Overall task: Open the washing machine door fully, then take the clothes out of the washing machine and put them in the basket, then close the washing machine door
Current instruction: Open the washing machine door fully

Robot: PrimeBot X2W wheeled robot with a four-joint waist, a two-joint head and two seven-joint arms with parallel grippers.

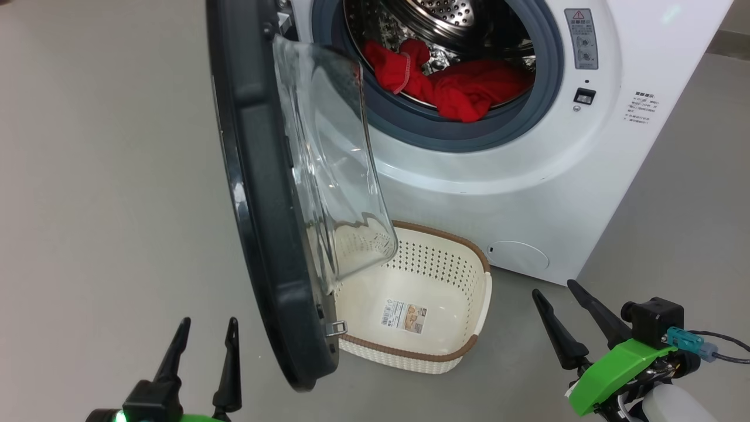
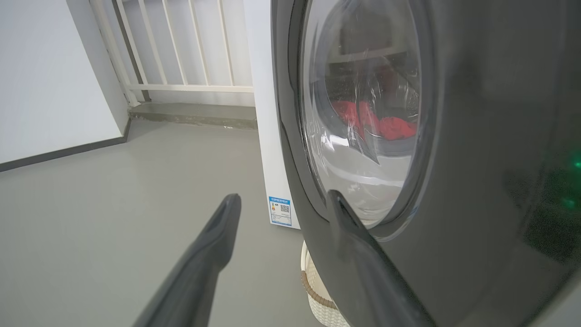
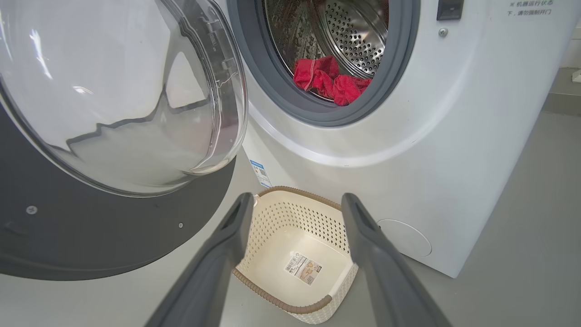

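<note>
The washing machine door (image 1: 258,205) stood open, roughly square to the white washing machine (image 1: 527,193), leaving the drum mouth clear. The red clothes (image 1: 463,88) lay heaped low in the steel drum (image 1: 451,12), just behind the grey seal (image 1: 410,126). The basket (image 1: 484,293) sat on the floor beneath the opening, close by the door's lower edge, with just a paper sticker (image 1: 404,316) inside.

The left gripper (image 1: 210,322) hung low on the door's outer side, fingers spread and empty. The right gripper (image 1: 554,287), right of the basket, was likewise spread and empty.

To my eye the right arm was better placed. It should reach in over the seal, pinch a thick fold so the fabric follows, and lift clear of the lip while minding the glass bowl.

I counted one machine, one door, one basket and two grippers. How many garments made up the red heap I could not tell.
</note>
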